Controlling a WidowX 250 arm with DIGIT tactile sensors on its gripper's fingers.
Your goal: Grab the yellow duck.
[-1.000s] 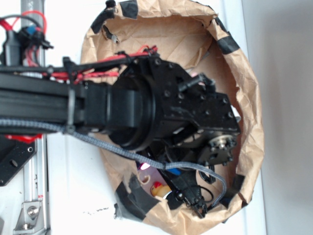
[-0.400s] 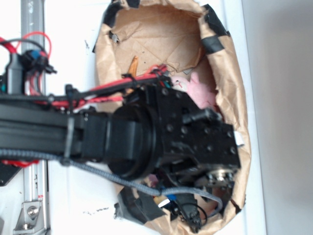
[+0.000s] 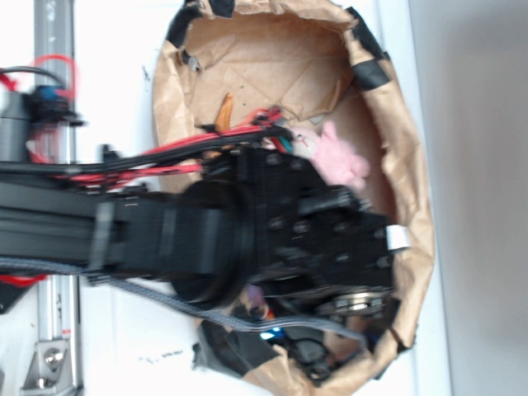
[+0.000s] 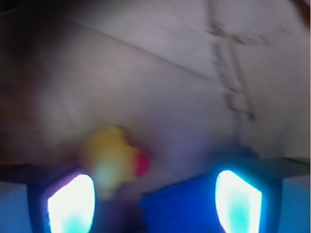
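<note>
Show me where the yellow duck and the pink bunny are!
yellow duck [image 4: 111, 158]: wrist view, on its blurry yellow body, left of the red bit.
pink bunny [image 3: 338, 159]: exterior view, on its pink plush body, inside the brown paper bowl just above the black arm.

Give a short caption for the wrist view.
Blurred wrist view: yellow duck lies on brown paper near one glowing finger.

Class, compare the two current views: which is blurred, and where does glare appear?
Wrist view: heavily blurred, the yellow duck a soft smear, two glowing patches glaring at the bottom. Exterior view: mildly blurred, the paper bag and pink bunny still recognisable.
</note>
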